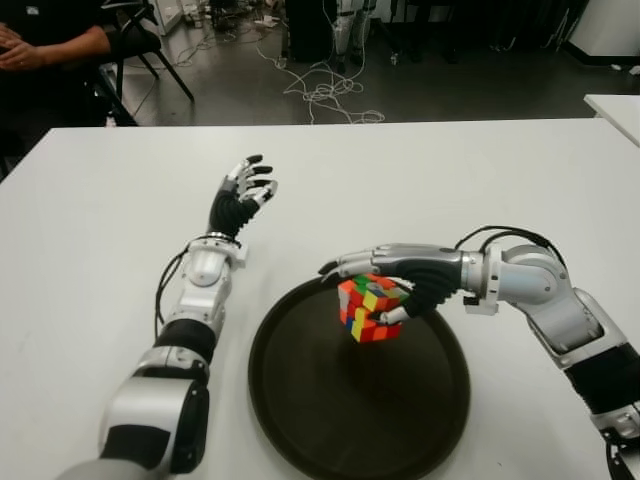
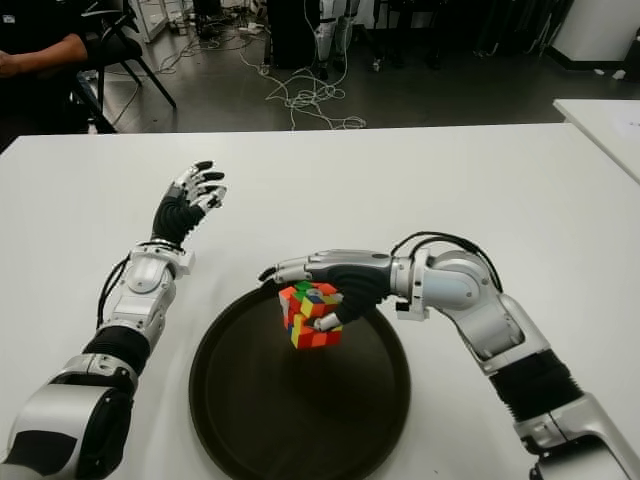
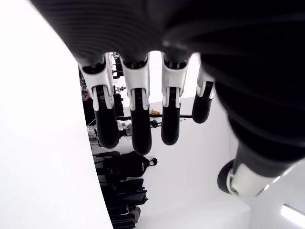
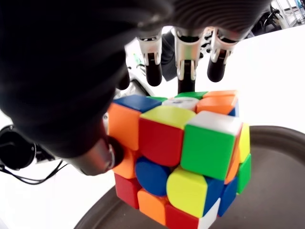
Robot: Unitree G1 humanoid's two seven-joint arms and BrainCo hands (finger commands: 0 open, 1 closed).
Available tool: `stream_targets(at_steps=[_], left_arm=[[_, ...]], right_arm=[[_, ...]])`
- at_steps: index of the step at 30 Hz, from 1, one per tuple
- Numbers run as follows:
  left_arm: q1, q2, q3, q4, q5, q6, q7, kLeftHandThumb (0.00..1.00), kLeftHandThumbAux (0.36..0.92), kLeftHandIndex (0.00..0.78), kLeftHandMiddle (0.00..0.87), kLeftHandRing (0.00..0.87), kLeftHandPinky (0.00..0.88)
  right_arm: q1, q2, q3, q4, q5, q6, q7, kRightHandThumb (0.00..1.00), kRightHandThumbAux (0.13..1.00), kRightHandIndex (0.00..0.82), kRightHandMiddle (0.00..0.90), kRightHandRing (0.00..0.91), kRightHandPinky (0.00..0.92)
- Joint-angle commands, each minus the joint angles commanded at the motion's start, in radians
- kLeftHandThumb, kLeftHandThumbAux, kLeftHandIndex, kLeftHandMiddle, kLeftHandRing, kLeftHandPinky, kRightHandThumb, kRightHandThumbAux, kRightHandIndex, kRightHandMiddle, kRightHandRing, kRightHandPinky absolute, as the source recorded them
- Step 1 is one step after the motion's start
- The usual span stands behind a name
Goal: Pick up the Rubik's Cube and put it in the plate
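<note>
White table [image 1: 420, 190], round dark plate [image 1: 300, 420], glossy cube [image 1: 370, 308]

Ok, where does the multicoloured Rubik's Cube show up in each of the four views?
Left eye view: multicoloured Rubik's Cube, centre-right, in the right hand, over the round dark plate.
Right eye view: cube just left of centre, same grip.
Left wrist view: not in it; only the left hand's open fingers.
Right wrist view: cube fills the middle.
Shared landmark: the plate.
</note>
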Motion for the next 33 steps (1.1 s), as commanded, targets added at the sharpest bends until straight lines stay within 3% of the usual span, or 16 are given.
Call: stream_targets(at_steps=[13,29,33], left_arm=[[0.002,0.002,0.0,-0.008,-0.004,0.005,-0.006,0.124,0.653,0.172,0.251,0.271,0.304],[0.002,0.005,-0.003,-0.006,0.003,0.003,0.0,0.117,0.648,0.18,0.252,0.272,0.299],[0.003,0.003,-0.003,-0.006,0.004,-0.005,0.004,0.129,0.65,0.177,0.257,0.276,0.303]], right_arm=[[-0.02,0.001,-0.027,0.01,0.012,-0.008,-0.002,0.0,0.766,0.049,0.076,0.066,0.059],[-0.013,0.012,-0.073,0.028,0.039,-0.036,-0.049,0.0,0.784,0.064,0.093,0.085,0.061],[-0.02,0.019,-0.075,0.062,0.074,-0.056,-0.038,0.0,0.778,0.066,0.094,0.089,0.064]])
